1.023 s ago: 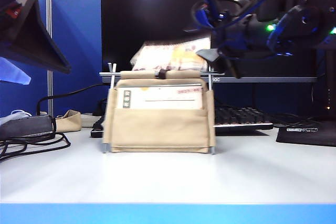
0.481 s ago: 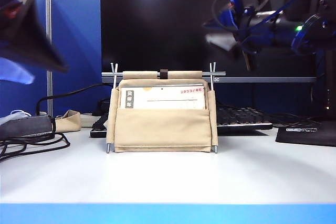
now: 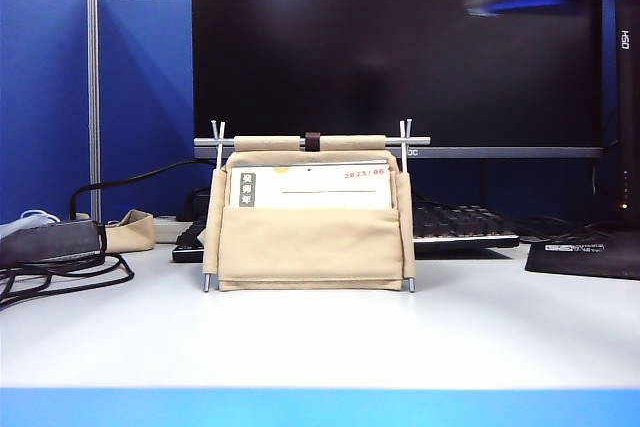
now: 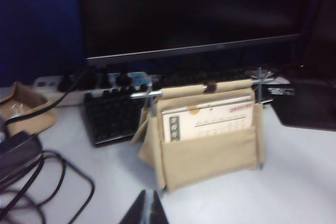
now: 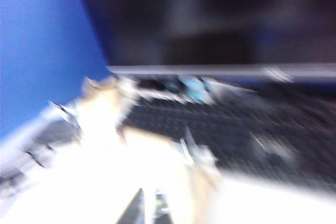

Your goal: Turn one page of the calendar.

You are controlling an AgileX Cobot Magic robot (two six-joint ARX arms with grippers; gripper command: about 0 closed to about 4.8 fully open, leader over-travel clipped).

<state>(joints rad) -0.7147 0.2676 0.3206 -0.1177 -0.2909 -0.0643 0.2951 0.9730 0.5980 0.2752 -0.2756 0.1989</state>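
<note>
Left jaws (image 4: 148, 207): closed together on nothing, held back from the calendar (image 4: 207, 129), so no grasp is kept.
Right jaws (image 5: 149, 208): blurred; nearly shut, though whether still closing cannot be told.
Calendar (image 3: 308, 215): stood upright on the surface (image 3: 320, 337), the "2023/06" card (image 3: 310, 187) shown in front, so the turn is judged done.

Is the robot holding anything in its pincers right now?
No. The left pincer is shut on nothing, back from the calendar. The right pincer looks empty too, though blurred.

Bare table (image 3: 320, 342) lies before the calendar (image 3: 310, 237); keyboard (image 3: 460, 227) and monitor (image 3: 400, 42) crowd behind.
</note>
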